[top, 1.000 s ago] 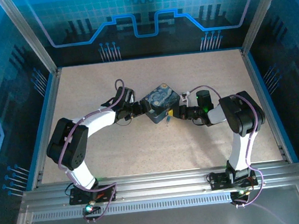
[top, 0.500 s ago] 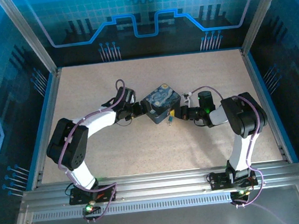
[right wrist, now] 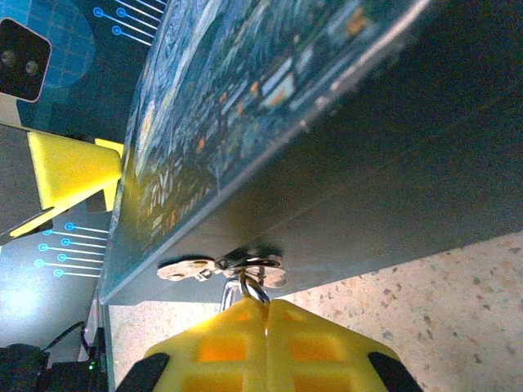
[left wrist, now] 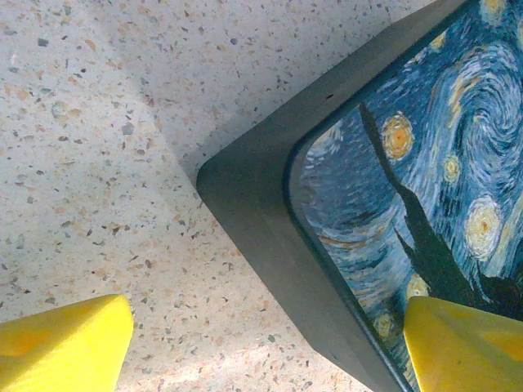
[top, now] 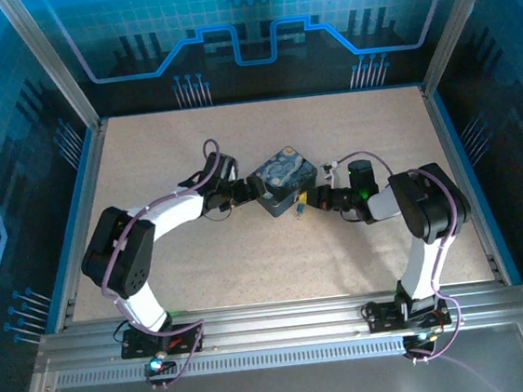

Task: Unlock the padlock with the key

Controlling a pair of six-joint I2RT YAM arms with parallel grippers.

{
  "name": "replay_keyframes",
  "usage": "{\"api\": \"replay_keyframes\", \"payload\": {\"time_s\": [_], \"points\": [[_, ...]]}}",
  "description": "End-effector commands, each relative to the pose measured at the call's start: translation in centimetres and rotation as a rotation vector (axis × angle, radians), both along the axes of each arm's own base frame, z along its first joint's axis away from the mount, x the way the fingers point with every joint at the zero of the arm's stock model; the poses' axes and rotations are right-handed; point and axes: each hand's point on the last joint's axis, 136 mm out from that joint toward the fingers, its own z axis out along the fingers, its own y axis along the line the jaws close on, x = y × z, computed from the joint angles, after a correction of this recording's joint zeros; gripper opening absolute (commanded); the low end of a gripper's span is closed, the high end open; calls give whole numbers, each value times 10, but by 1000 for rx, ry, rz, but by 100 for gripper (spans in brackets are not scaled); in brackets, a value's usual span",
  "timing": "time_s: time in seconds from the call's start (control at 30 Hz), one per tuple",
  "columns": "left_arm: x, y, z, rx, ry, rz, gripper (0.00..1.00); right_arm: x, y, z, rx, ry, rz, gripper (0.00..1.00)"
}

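the padlock [right wrist: 249,282] hangs from the side of the tin [right wrist: 270,106], lower centre of the right wrist view. its shackle runs straight down into my right hand [right wrist: 265,314], the nearer one, clenched on it. my left hand [left wrist: 265,343] is released, straddling the tin's corner.

A tin [top: 283,182] painted with a swirling blue starry night sits just above the centre of the speckled beige worktop [top: 249,253], turned corner-on like a diamond. In the left wrist view its dark side wall and rounded corner run diagonally. Blue circuit-patterned panels [top: 244,29] line the top of the frame; a ribbed aluminium rail [top: 285,329] spans the bottom
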Motion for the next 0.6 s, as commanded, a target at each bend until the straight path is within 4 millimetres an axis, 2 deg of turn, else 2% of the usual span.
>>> {"api": "replay_keyframes", "payload": {"time_s": [0.0,0.57], "points": [[-21,11,-19,54,82,5,87,-2,-14,-5,-28,12,-36,0],[-21,4,-16,55,76,-10,87,9,-18,5,17,23,-128,0]]}}
